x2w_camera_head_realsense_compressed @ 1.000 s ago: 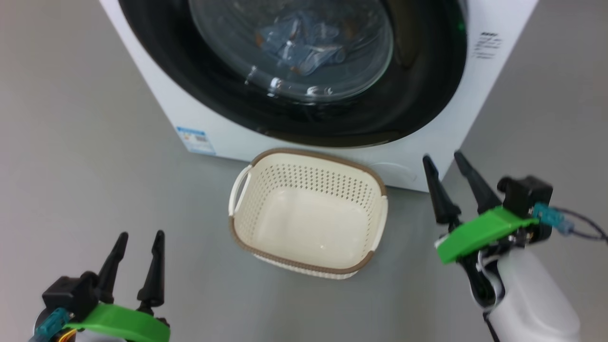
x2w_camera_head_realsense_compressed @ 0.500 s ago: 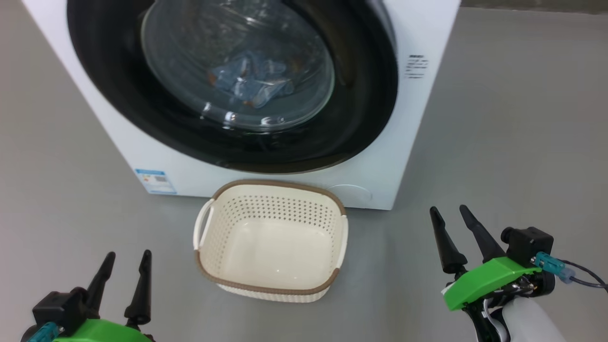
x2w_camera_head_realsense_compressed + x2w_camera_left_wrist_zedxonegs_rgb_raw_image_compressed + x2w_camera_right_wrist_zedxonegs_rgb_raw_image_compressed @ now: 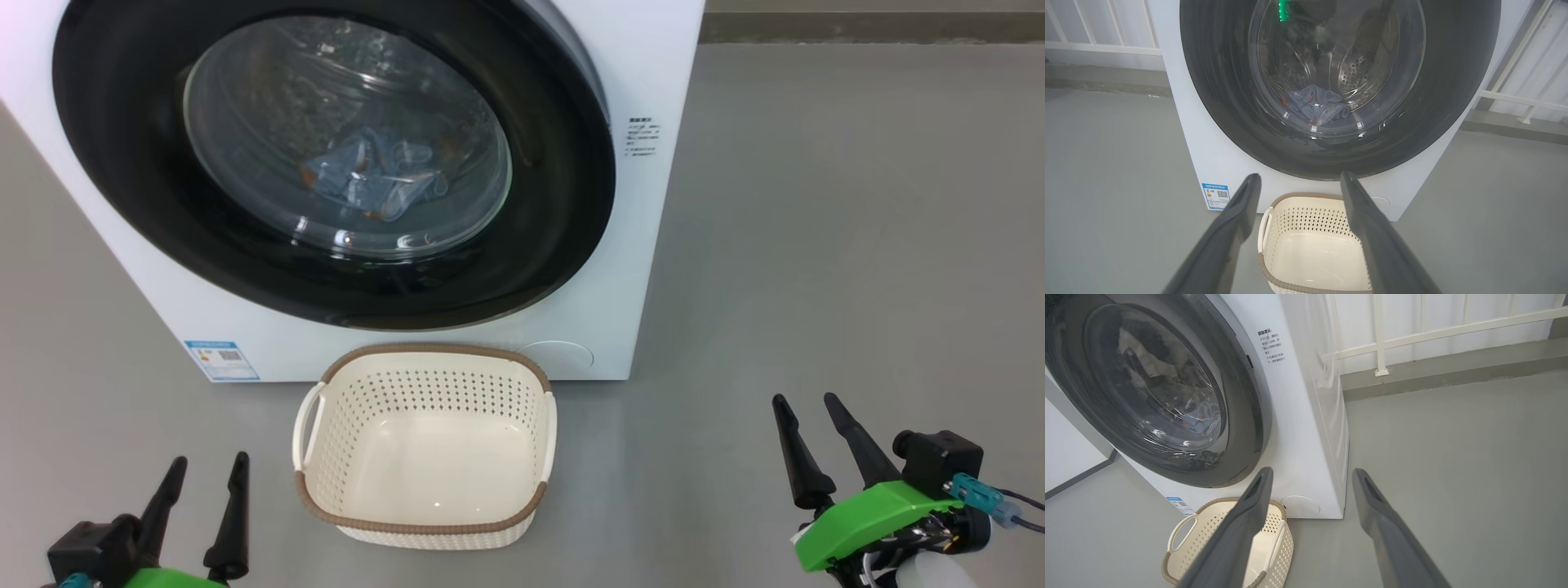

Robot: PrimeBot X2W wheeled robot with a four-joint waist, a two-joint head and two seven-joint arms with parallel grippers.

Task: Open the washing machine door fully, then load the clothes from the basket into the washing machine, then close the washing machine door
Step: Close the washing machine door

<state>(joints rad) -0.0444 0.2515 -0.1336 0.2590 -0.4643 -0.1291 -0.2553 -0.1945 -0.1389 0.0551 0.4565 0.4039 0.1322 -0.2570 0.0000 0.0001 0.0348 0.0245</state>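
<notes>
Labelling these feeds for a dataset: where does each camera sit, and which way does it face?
Head view: on the head, looking down at the washing machine, its shut door, the empty basket; left gripper and right gripper open in the lower corners.
Left wrist view: on the left wrist, facing the door squarely, clothes behind its glass; own fingers flank the basket.
Right wrist view: on the right wrist, facing the machine's right front corner and floor; own fingers rising below.
Shared: all show door and basket.

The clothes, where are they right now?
In the head view the clothes lie left of centre inside the washing machine, behind the glass of the shut washing machine door, just above the empty basket on the floor.
</notes>
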